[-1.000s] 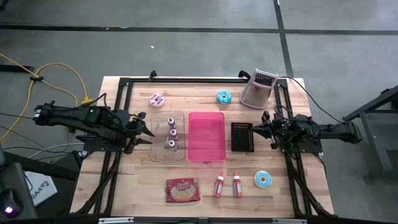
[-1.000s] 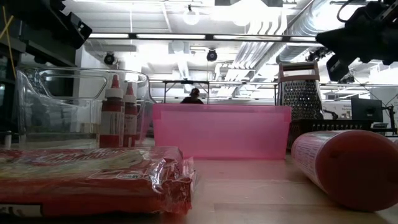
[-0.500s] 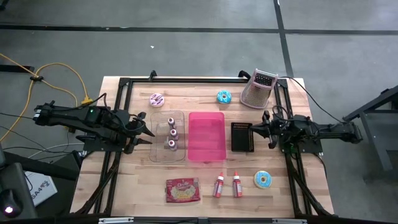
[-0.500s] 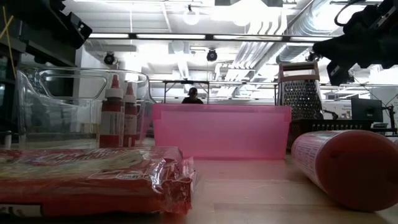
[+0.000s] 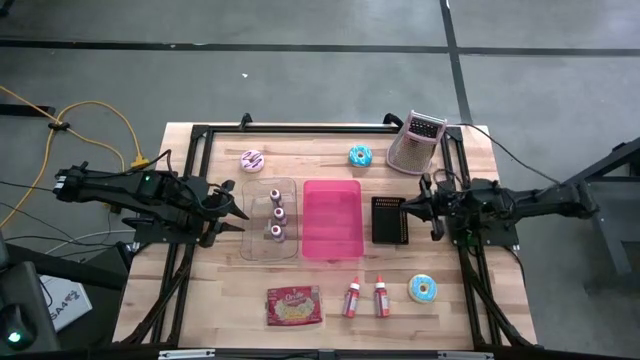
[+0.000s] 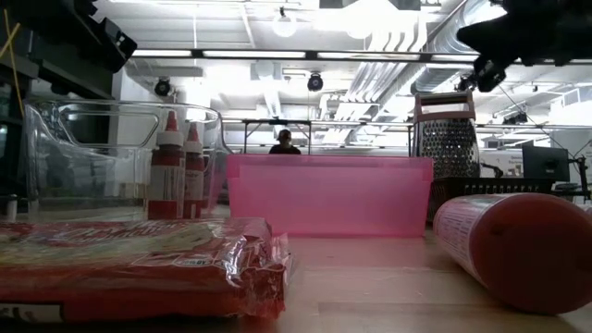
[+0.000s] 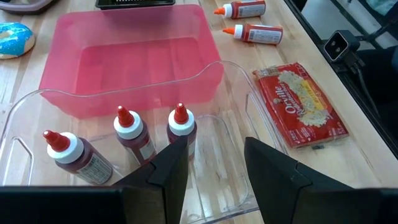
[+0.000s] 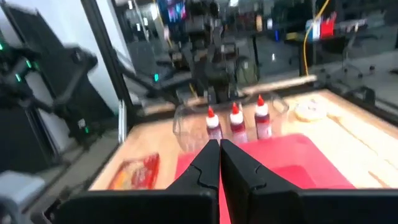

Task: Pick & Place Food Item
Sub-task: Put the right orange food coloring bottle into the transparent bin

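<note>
Two arms flank the worktop (image 5: 330,275), neither carrying anything.

Pink bin (image 5: 332,218) sits mid-worktop, empty. Clear bin (image 5: 252,240) just beside it on the left arm's side, three red-capped sauce bottles (image 7: 132,134) standing inside. Black tray (image 5: 389,220) on the pink bin's other side; box grater (image 5: 415,142) behind that, near the far edge.

Food items lie loose on the worktop: red snack packet (image 5: 294,306) and two red squeeze bottles (image 5: 367,298) along the near edge, blue donut (image 5: 423,289) near them on the right arm's side, a second blue donut (image 5: 360,155) and a pink donut (image 5: 252,159) toward the far edge. Task names no specific item, so target unclear; none is in a bin yet by the arms' doing, as far as can be judged.

Left pincer (image 7: 211,168) hangs over the clear bin's outer end, fingers apart, empty. Right pincer (image 8: 219,163) is raised above the black tray, pointing at the pink bin, fingers pressed together, empty.

Risks, judged:
- Right pincer must spread before any descent; closed, it would shove an item aside.
- Donuts are low and round; a shallow pinch may slip off.
- Left pincer, dropping straight, could knock over the standing bottles or catch the bin rim.
</note>
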Controlling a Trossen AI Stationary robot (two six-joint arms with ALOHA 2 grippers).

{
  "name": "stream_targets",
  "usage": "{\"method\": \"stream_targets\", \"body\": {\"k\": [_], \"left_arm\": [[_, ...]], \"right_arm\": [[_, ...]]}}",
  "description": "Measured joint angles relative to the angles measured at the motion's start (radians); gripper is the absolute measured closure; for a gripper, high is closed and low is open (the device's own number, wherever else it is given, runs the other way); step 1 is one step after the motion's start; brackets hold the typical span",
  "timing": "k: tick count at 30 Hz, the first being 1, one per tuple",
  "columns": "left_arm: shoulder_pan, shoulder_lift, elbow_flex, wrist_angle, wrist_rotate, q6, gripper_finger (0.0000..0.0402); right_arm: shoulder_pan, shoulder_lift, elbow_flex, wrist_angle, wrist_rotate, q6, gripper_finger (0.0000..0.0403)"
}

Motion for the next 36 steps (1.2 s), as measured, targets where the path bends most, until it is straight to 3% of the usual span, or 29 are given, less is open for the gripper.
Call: {"method": "stream_targets", "body": {"k": [9,19,30,36], "left_arm": [[0.000,0.000,0.000,0.000,0.000,0.000,0.0250],[0.000,0.000,0.000,0.000,0.000,0.000,0.0250],[0.000,0.000,0.000,0.000,0.000,0.000,0.0250],[0.000,0.000,0.000,0.000,0.000,0.000,0.0250]], "right_arm": [[0.081,0.335,0.226,-0.056,0.116,0.060,0.0401],[0.222,0.617,0.591,-0.379,0.282,0.280,0.0401],[0.349,0.865,0.924,-0.714,0.279,0.704,0.0401],[0.378,0.966,1.039,-0.863,0.224,0.956,0.0401]]}}
